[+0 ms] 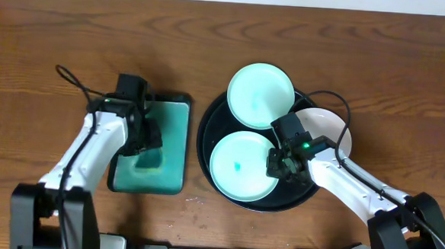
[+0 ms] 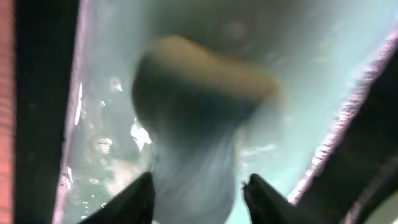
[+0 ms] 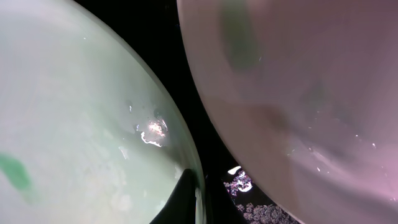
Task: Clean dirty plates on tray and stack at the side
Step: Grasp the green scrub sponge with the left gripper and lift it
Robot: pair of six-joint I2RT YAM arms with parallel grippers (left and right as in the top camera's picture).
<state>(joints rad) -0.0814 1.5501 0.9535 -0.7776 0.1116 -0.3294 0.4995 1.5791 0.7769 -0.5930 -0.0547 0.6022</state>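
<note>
The black tray (image 1: pixel 206 143) holds three pale plates. The back plate (image 1: pixel 261 94) overlaps the tray's far rim. The front plate (image 1: pixel 239 167) carries a small teal smudge and shows in the right wrist view (image 3: pixel 74 124). The right plate (image 1: pixel 328 124), partly under my right arm, also shows in the right wrist view (image 3: pixel 298 93). My right gripper (image 1: pixel 278 162) sits at the front plate's right rim; one finger (image 3: pixel 186 199) presses inside the rim, the other is hidden. My left gripper (image 1: pixel 147 140) is over the teal pad, fingers (image 2: pixel 198 199) partly open at a blurred sponge (image 2: pixel 199 112).
The rectangular teal-green pad (image 1: pixel 172 148) with a dark rim lies left of the tray on the brown wooden table (image 1: pixel 44 39). A black cable (image 1: pixel 72 78) loops beside my left arm. Another cable (image 1: pixel 338 100) arcs over the right plate.
</note>
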